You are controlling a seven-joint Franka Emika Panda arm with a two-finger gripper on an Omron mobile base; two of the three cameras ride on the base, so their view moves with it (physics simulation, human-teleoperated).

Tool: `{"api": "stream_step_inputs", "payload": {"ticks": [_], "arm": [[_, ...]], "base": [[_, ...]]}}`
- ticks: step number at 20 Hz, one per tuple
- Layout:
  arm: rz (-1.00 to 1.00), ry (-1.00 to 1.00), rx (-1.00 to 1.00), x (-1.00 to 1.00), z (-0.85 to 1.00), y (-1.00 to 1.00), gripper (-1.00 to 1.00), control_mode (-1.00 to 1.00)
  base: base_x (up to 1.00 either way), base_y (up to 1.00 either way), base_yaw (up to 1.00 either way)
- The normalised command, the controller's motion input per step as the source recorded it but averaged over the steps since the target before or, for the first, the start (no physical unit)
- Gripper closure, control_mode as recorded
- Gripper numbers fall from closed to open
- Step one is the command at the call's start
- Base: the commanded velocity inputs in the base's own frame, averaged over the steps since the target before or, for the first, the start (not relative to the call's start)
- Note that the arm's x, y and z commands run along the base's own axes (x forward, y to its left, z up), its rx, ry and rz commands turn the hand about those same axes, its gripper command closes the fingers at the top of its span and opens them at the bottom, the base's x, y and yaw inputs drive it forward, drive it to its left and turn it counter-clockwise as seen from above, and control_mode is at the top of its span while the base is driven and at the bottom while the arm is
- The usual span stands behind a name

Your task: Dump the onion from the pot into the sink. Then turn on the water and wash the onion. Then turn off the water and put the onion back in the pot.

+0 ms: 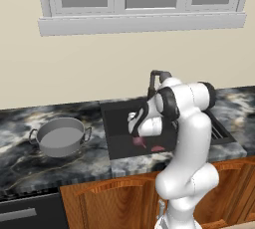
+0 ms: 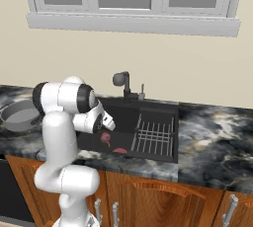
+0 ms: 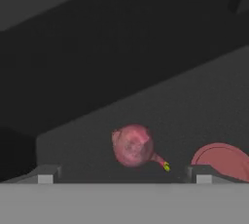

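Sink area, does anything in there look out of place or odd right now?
Only mildly. The onion lies loose on the floor of the black sink, with a flatter pink-red piece beside it. The pot stands upright on the counter. The open claw hovers over the onion.

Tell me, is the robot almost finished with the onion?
Not yet. Done: the onion is out of the pot and lies on the sink floor, beside a flat red sliver. In hand: the gripper is above the onion, jaws open, not gripping it. Whether it's washed, I cannot tell; no water runs. Left: lifting it back into the empty pot.
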Motion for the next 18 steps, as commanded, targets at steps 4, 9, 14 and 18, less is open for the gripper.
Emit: {"api": "stream_step_inputs", "payload": {"ticks": [4, 9, 14, 18], "arm": [[0.01, -0.23, 0.00, -0.66, 0.98, -0.43, -1.00, -1.00], [0.03, -0.22, 0.00, -0.72, 1.00, -0.45, -1.00, -1.00], [0.11, -0.23, -0.01, -0.50, 0.94, -0.79, -1.00, -1.00], [0.17, -0.34, -0.07, -0.36, 0.74, -0.93, -1.00, -1.00]], "base": [[0.00, 0.00, 0.00], [0.00, 0.00, 0.00], [0.00, 0.00, 0.00], [0.00, 0.00, 0.00]]}}
